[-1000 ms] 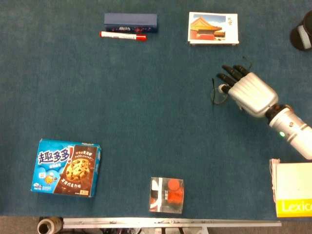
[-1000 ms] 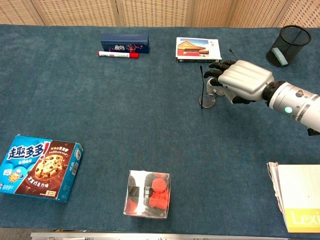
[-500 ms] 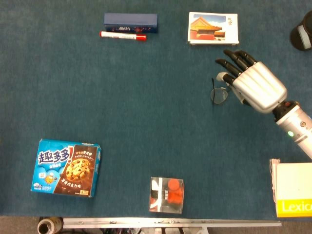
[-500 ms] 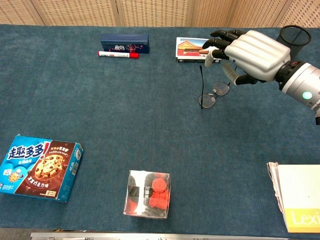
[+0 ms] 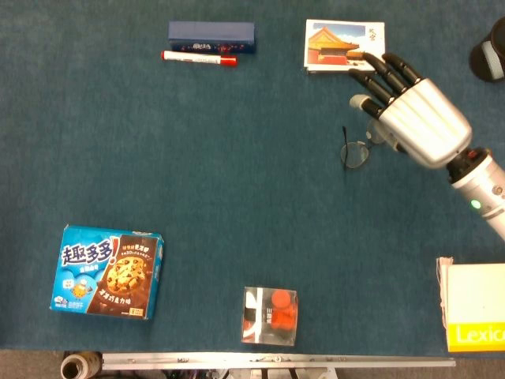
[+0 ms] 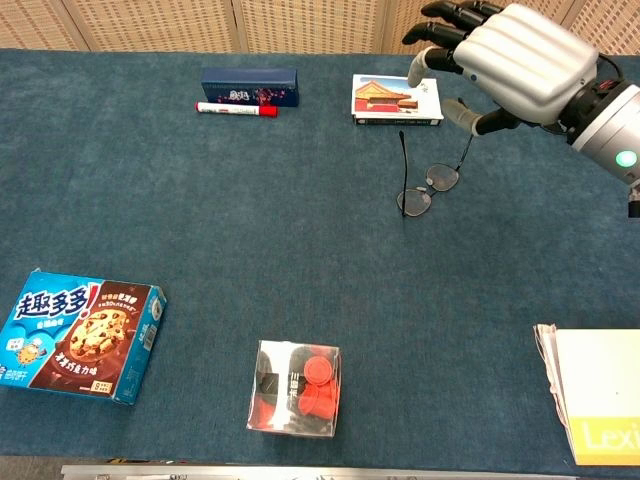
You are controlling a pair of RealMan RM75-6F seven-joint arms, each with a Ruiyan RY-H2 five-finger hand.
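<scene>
A pair of thin-rimmed glasses (image 5: 355, 152) (image 6: 428, 190) lies on the blue tablecloth, arms unfolded. My right hand (image 5: 414, 114) (image 6: 510, 60) hangs in the air above and just right of the glasses, fingers spread and holding nothing. Its fingertips reach over the near edge of a picture-card box (image 5: 345, 46) (image 6: 395, 98) in the head view. My left hand appears in neither view.
A dark blue box (image 5: 211, 35) with a red marker (image 5: 199, 58) in front sits at the back left. A cookie box (image 5: 109, 271) lies front left, a clear box of red pieces (image 5: 270, 315) front centre, a yellow book (image 5: 476, 316) front right, a mesh pen holder (image 5: 489, 51) back right.
My right hand has risen from the glasses and moved back toward the picture-card box. The glasses stay on the cloth, now uncovered.
</scene>
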